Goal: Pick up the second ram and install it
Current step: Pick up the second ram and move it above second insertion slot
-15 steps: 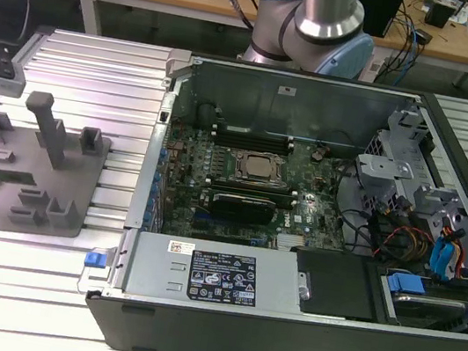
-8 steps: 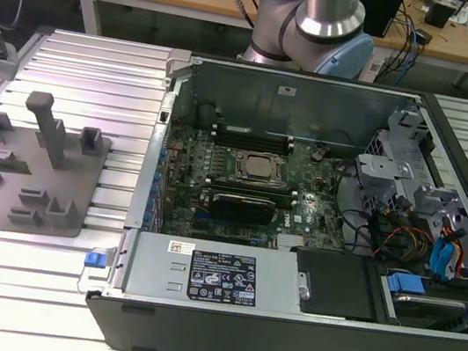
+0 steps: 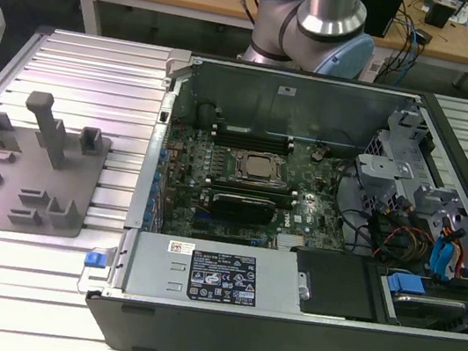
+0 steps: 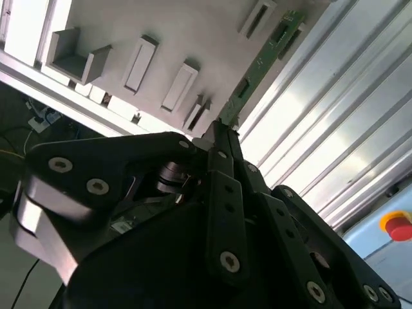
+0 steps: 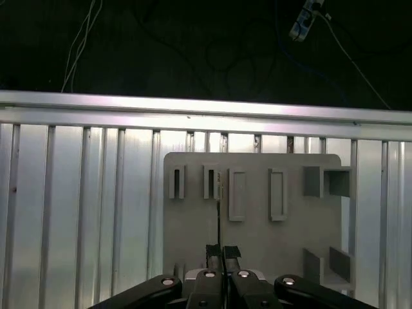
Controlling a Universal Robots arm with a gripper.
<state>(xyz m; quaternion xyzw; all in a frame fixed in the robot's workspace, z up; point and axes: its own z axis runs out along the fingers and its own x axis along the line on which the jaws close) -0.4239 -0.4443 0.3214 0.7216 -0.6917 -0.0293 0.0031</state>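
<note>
Ram stick: the thin, flat green circuit-board ram stick [image 4: 261,66] is pinched around the middle of its length; in the first wrist view it is edge-on, a narrow dark line [image 5: 219,212]
Grip: the black two-finger gripper [image 4: 219,133] [image 5: 219,250] has its jaws drawn tight on that middle part, so it is grasping the stick
Long axis: it runs crosswise to the fingers, about level over the tray; both ends are free and stick out sideways from the gripper
Flat faces: they lie against the finger pads, with the narrow edges left free
Where it is: over the grey plastic tray with rectangular slots [image 4: 193,26] [image 5: 283,251], along the tray edge that borders bare ribs; I cannot tell whether either end touches the tray
Carrier: the ribbed aluminium table [image 4: 322,116] [image 5: 77,193] [image 3: 97,83] bears the tray [image 3: 1,183] near its edge at the exterior view's left
Target side: the open computer case [image 3: 281,326] lies on the table well apart from the tray, at the exterior view's right, with the square silver-capped processor [image 3: 258,167] mid-board
Stage, as I judge it: stick taken in hand, not yet at the case
</note>
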